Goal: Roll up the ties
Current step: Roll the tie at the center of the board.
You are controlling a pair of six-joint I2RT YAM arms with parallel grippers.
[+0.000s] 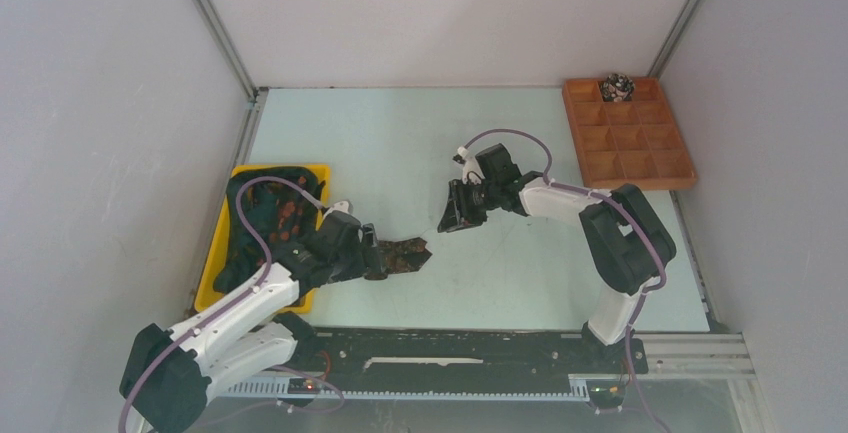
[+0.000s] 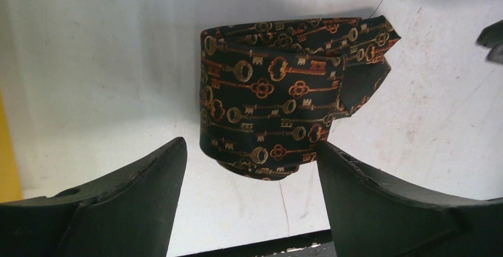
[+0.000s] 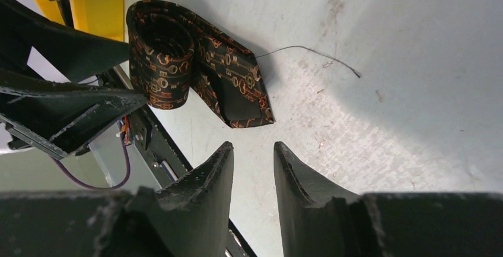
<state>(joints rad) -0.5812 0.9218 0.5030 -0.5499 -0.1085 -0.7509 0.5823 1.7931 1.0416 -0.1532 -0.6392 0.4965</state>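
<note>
1. The table (image 1: 400, 143) lies bare across the upper middle of the top view, giving broad room between the back wall and both arms.
2. Centre: the roll (image 1: 405, 254) sits just ahead of the left gripper (image 1: 373, 256), whose fingers are spread wide, with bare table on either side of it.
3. The right gripper (image 1: 458, 215) hangs just to the upper right of the roll, leaving only a narrow gap.
4. Left edge: the tray (image 1: 215, 273), heaped with ties (image 1: 270, 213), blocks the way.
5. Upper right corner: the box (image 1: 628, 133) stands against the wall.
</note>
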